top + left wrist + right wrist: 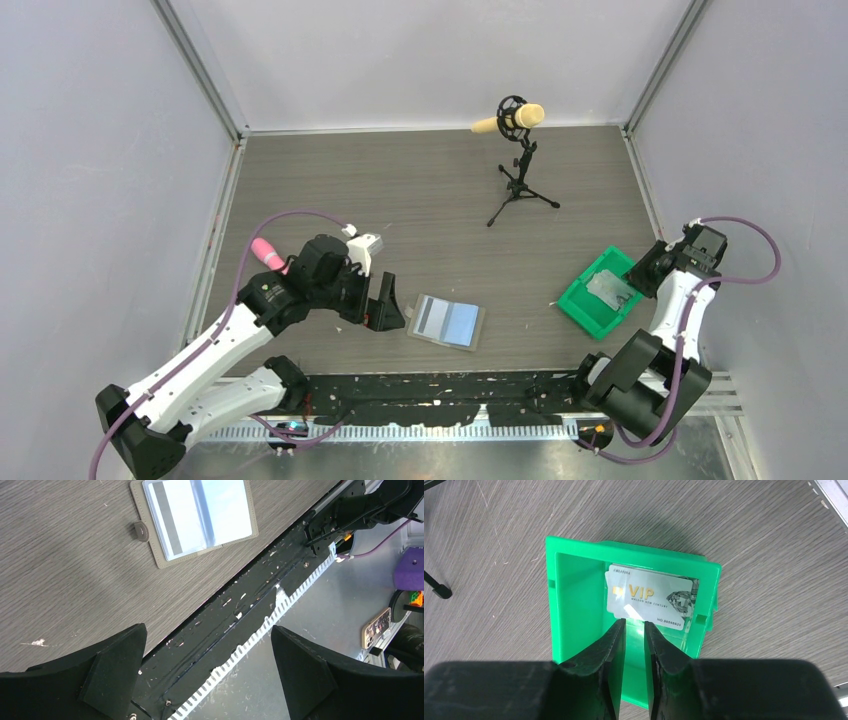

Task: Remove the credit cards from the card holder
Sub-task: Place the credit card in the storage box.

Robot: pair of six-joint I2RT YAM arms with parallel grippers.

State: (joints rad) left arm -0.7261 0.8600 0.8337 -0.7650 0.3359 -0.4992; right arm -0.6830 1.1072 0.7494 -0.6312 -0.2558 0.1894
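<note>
Grey tabletop (400, 180): R gripper (635, 624) jaws cracked apart over green bin (574, 605), credit card (651, 597) inside; L gripper (208, 630) spread wide. Lift R straight up, don't snag card.

The counter (420, 190) is grey-brown with a fine wood grain. At lower centre of the top view, the card holder (447, 322) has a grey-olive border and a light blue and pale grey inside. A dark grey stripe crosses the pocketed card (172, 520). At right, the bin (585, 305) is bright green. The VIP card (651, 597) in it is silvery white with gold lettering and a grey diamond print. The left tool (207, 632) and right tool (634, 624) are matt black. The microphone (520, 117) at upper centre has a cream-yellow head on a black stand.
</note>
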